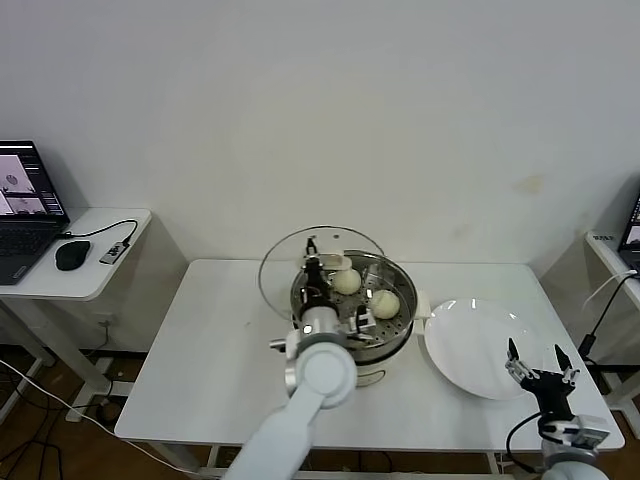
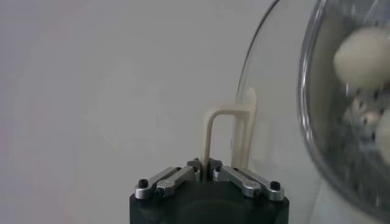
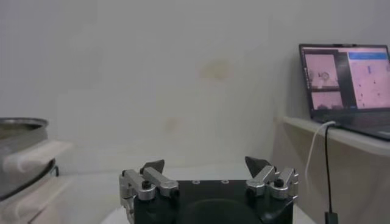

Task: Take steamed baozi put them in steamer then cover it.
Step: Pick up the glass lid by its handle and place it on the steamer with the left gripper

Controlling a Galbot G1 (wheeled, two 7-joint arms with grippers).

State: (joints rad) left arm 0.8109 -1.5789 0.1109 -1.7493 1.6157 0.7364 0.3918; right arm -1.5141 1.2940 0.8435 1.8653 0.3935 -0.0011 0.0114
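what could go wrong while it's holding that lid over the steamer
The left gripper pinches only the thin handle of the cover, which hangs tilted over the steamer; the glass could swing or slip. Lowered off-centre, its rim may catch the steamer wall or press a baozi.

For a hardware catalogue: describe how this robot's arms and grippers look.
The left arm is smooth white with a round grey-white joint. Both the left gripper and the right gripper have black bodies, silver metal linkages with black screws, and dark pointed jaws. A black cable loops beside the right wrist.
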